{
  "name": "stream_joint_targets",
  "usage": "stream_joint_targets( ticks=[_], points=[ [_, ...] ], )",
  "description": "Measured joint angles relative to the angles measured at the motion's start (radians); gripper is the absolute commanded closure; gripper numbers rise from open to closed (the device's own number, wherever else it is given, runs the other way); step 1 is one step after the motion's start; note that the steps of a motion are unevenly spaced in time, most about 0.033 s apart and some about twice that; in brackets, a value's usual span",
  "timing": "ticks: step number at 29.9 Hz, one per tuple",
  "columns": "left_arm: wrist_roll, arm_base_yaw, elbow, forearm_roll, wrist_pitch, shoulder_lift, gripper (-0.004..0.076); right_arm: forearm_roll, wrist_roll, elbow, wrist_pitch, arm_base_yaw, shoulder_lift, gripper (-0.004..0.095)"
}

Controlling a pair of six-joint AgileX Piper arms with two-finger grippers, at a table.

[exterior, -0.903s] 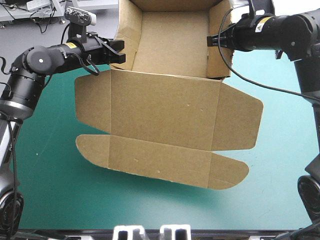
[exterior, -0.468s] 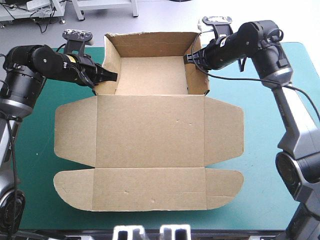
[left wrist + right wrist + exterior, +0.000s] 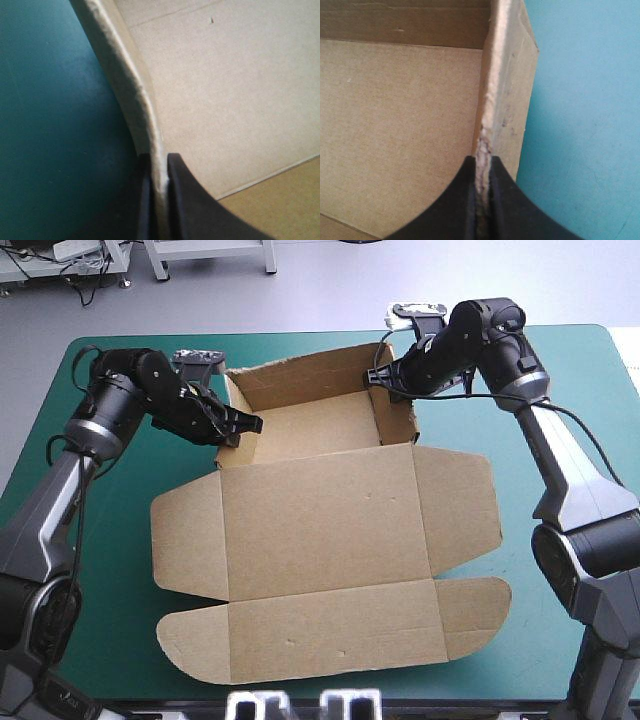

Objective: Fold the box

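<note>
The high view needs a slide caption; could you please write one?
Left gripper and right gripper each pinch a side wall of the open brown box.

the tabletop [image 3: 110, 530] wears a teal-green cover with rounded far corners. held in the air above it is the brown box [image 3: 320, 530], an open tray with its lid flat. the tray part, its walls raised, sits between the left tool [image 3: 250, 425] and the right tool [image 3: 375, 375], and each tool pinches the top edge of a side wall. from the tools the lid and its rounded flaps spread flat over the cover toward the tabletop's near edge. bare teal-green cover shows on the outer side of each pinched wall, beside the left tool and beside the right tool, and beyond both tools toward the far edge.
</note>
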Motion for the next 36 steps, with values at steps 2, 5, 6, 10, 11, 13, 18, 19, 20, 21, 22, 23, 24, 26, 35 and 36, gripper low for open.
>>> stream_joint_targets(
  ticks=[2,5,6,10,11,13,18,19,20,21,22,23,24,26,35,36],
  points=[
    [0.0,-0.01,0.005,0.001,0.004,0.03,0.0734,-0.003,0.005,0.044,0.0,-0.001,0.005,0.0931],
    [-0.027,-0.019,0.006,0.007,0.02,0.075,0.0734,-0.007,0.01,0.125,-0.001,-0.001,0.011,0.0931],
    [-0.036,-0.02,0.006,0.01,0.026,0.09,0.0734,-0.007,0.013,0.147,-0.001,-0.001,0.015,0.0931],
    [-0.053,-0.022,0.006,0.01,0.049,0.132,0.0734,-0.008,0.015,0.2,-0.009,-0.001,0.016,0.0931],
    [-0.06,-0.023,0.006,0.009,0.049,0.14,0.0734,-0.013,0.015,0.206,-0.015,-0.001,0.016,0.0931],
    [-0.069,-0.024,0.006,0.006,0.049,0.154,0.0734,-0.02,0.015,0.209,-0.018,-0.001,0.017,0.0931],
    [-0.088,-0.025,0.004,-0.015,0.05,0.189,0.0734,-0.046,0.005,0.209,-0.02,-0.001,0.053,0.093],
    [-0.09,-0.025,0.003,-0.018,0.05,0.192,0.0734,-0.048,-0.002,0.209,-0.02,-0.001,0.063,0.0928],
    [-0.093,-0.027,0.002,-0.02,0.05,0.195,0.0734,-0.048,-0.015,0.209,-0.014,-0.001,0.074,0.0921],
    [-0.094,-0.028,-0.001,-0.022,0.05,0.198,0.0734,-0.047,-0.032,0.209,-0.013,-0.001,0.078,0.0906],
    [-0.096,-0.028,-0.002,-0.022,0.05,0.2,0.0733,-0.047,-0.046,0.209,-0.013,-0.001,0.078,0.0874],
    [-0.096,-0.028,-0.004,-0.021,0.051,0.204,0.0729,-0.047,-0.061,0.208,-0.012,-0.001,0.08,0.0829],
    [-0.096,-0.028,-0.004,-0.021,0.051,0.207,0.0721,-0.049,-0.07,0.206,-0.009,-0.001,0.081,0.0776],
    [-0.096,-0.028,-0.005,-0.021,0.051,0.208,0.069,-0.06,-0.078,0.206,-0.009,-0.001,0.081,0.0649],
    [-0.096,-0.029,-0.003,-0.022,0.03,0.259,0.0389,-0.067,-0.12,0.178,-0.009,0.004,0.116,0.0425],
    [-0.096,-0.03,-0.003,-0.024,0.028,0.263,0.0358,-0.068,-0.12,0.166,-0.009,0.004,0.117,0.0423]
  ],
)
